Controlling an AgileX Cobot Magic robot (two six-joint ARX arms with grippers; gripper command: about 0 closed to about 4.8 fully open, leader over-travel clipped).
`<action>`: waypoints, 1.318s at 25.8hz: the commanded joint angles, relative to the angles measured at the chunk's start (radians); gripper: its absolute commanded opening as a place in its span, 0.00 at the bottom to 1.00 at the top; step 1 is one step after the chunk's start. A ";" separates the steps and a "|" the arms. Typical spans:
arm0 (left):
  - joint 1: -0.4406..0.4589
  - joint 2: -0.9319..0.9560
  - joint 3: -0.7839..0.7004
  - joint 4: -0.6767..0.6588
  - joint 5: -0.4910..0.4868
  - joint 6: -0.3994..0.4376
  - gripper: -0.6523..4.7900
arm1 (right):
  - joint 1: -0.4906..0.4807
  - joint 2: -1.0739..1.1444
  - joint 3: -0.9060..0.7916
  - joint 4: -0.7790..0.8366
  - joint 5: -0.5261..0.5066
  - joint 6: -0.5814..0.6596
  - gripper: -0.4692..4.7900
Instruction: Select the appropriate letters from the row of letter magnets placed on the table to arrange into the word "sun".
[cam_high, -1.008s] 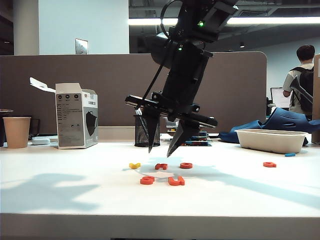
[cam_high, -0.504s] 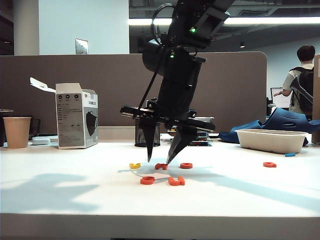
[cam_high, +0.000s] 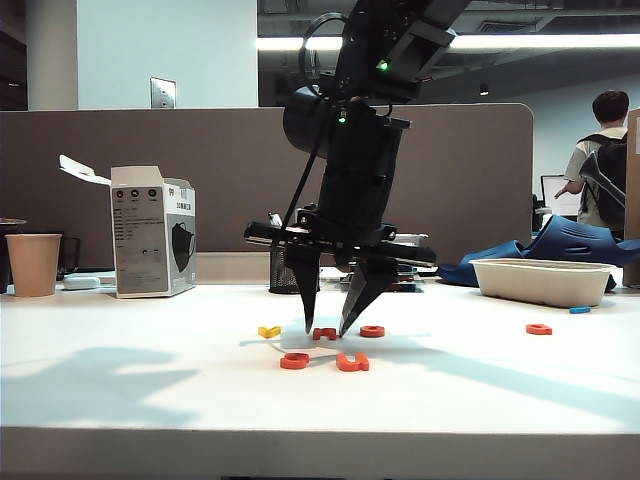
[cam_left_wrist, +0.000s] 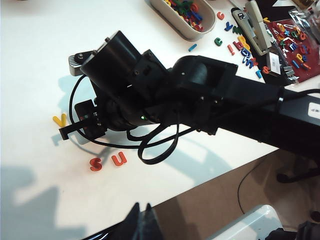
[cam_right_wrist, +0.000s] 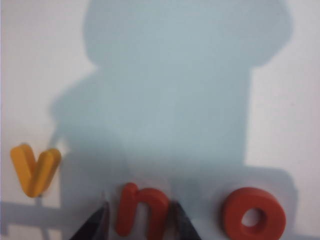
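On the white table (cam_high: 120, 390), the orange-red n (cam_high: 322, 333) lies between a yellow letter (cam_high: 268, 331) and a round orange-red letter (cam_high: 372, 331). In front of them lie the s (cam_high: 294, 361) and the u (cam_high: 352, 362), side by side. My right gripper (cam_high: 326, 329) points down with its tips at the table, one on each side of the n (cam_right_wrist: 142, 207). It is open, with its fingers (cam_right_wrist: 97, 225) close to the n's legs. My left gripper (cam_left_wrist: 141, 220) is shut and empty, over the table's front edge, well away from the s (cam_left_wrist: 95, 163) and u (cam_left_wrist: 119, 159).
A mesh pen cup (cam_high: 292, 262) stands behind the right arm, with a white carton (cam_high: 152, 232) and a paper cup (cam_high: 33, 264) at the back left. A beige tray (cam_high: 545, 281) sits at the back right, and a lone orange-red letter (cam_high: 539, 328) lies in front of it.
The right gripper has come down from above the letters to the table and shifted slightly right. Its fingers have narrowed around the n.
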 joint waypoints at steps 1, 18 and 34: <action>0.000 -0.003 0.003 0.006 0.002 0.014 0.11 | 0.011 0.029 -0.004 -0.036 0.005 -0.006 0.40; 0.000 -0.003 0.004 0.006 0.003 0.033 0.11 | 0.051 0.058 -0.004 -0.090 0.056 -0.019 0.28; 0.000 -0.003 0.004 0.002 0.003 0.033 0.11 | 0.038 0.063 0.172 -0.176 0.131 -0.032 0.29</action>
